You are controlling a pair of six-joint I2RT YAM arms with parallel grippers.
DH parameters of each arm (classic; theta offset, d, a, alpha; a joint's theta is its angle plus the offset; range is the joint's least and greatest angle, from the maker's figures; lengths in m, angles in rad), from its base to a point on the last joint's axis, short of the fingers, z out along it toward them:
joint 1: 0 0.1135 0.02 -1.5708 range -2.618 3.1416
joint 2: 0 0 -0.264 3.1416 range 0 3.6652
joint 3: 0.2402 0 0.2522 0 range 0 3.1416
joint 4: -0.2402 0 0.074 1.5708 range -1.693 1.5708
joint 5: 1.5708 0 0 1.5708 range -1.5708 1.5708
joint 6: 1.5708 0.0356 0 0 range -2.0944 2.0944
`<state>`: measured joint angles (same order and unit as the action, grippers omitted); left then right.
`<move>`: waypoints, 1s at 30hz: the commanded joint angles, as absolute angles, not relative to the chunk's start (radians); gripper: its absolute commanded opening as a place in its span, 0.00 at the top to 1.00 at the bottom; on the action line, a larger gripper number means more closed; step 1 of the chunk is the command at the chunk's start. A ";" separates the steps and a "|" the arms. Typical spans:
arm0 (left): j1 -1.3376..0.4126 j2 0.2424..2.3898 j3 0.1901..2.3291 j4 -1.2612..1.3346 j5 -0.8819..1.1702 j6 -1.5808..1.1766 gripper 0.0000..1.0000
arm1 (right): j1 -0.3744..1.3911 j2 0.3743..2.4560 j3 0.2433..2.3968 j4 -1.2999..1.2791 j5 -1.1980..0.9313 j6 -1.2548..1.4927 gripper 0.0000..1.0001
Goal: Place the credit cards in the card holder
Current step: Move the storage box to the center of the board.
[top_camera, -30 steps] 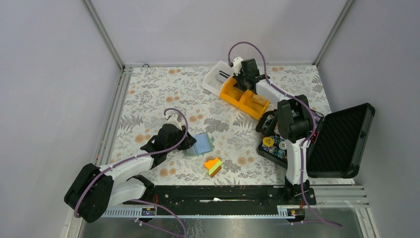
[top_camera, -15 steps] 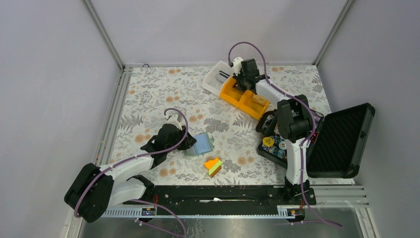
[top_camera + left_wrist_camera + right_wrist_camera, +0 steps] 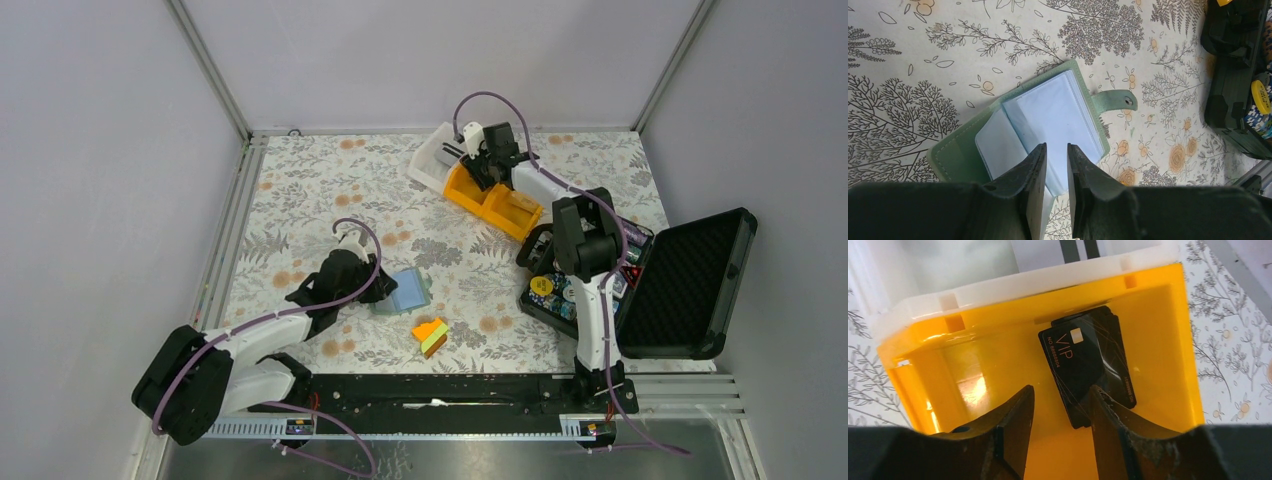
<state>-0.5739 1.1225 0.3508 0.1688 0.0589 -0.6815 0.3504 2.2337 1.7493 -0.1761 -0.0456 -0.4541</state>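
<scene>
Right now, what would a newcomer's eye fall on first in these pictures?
The bright yellow plastic bin at the table's far side, with a black VIP card lying inside below the open right fingers. Next, the open grey-green card holder with a light-blue panel under the left fingers, and the black foam-lined case at right.

The bench point(image 3: 300, 180) is covered with a pale cloth printed with grey ferns and orange flowers, and metal rails run along its left and near edges. Near the middle lies the card holder point(image 3: 408, 290), spread open and flat, its light-blue pockets facing up and its snap tab pointing right. Just beside it, toward the near edge, sits an orange, yellow and green wedge block point(image 3: 431, 335). A black case point(image 3: 690, 280) stands open at the right. At the far edge, a yellow bin point(image 3: 495, 198) touches a white bin point(image 3: 432, 160).
</scene>
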 commanded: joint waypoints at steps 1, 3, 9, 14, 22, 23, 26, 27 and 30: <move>-0.569 1.126 0.368 0.220 0.078 -0.680 0.76 | 0.346 2.288 1.815 -0.199 -0.061 -0.526 0.47; -0.568 1.128 0.369 0.218 0.078 -0.680 0.76 | 0.346 2.318 1.847 -0.216 -0.058 -0.539 0.45; -0.568 1.128 0.370 0.210 0.075 -0.678 0.76 | 0.346 2.397 1.962 -0.289 -0.064 -0.558 0.41; -0.568 1.126 0.367 0.212 0.069 -0.678 0.76 | 0.345 2.417 1.981 -0.324 -0.073 -0.554 0.51; -0.567 1.134 0.366 0.221 0.078 -0.678 0.76 | 0.354 2.352 1.866 -0.277 -0.070 -0.551 0.66; -0.567 1.132 0.365 0.222 0.079 -0.679 0.76 | 0.358 2.345 1.851 -0.270 -0.064 -0.555 0.67; -0.567 1.131 0.361 0.225 0.078 -0.682 0.76 | 0.368 2.316 1.791 -0.222 -0.041 -0.567 0.72; -0.568 1.131 0.361 0.227 0.079 -0.684 0.76 | 0.371 2.307 1.772 -0.206 -0.032 -0.569 0.73; -0.568 1.129 0.356 0.230 0.080 -0.688 0.76 | 0.382 2.283 1.722 -0.163 -0.013 -0.576 0.78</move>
